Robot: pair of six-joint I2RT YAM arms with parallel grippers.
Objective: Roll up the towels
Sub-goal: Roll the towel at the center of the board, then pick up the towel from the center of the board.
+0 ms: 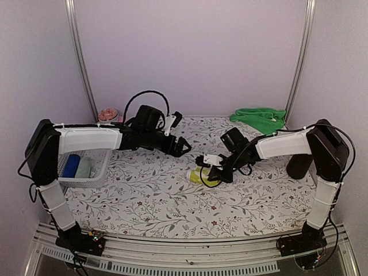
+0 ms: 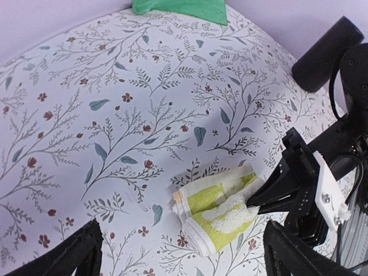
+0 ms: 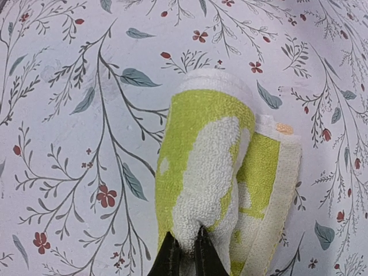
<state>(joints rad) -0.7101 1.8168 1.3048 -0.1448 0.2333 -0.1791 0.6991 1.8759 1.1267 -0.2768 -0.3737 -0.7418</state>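
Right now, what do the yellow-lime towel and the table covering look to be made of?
The yellow-lime towel looks like matte terry cloth, going by its fuzzy looped nap. The table covering is a smooth floral-printed sheet, perhaps vinyl or cloth; no weave shows.

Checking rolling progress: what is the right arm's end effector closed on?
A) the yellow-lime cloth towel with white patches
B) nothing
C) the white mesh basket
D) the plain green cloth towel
A: the right end effector pinches one end of the partly rolled yellow-lime cloth towel with white patches.
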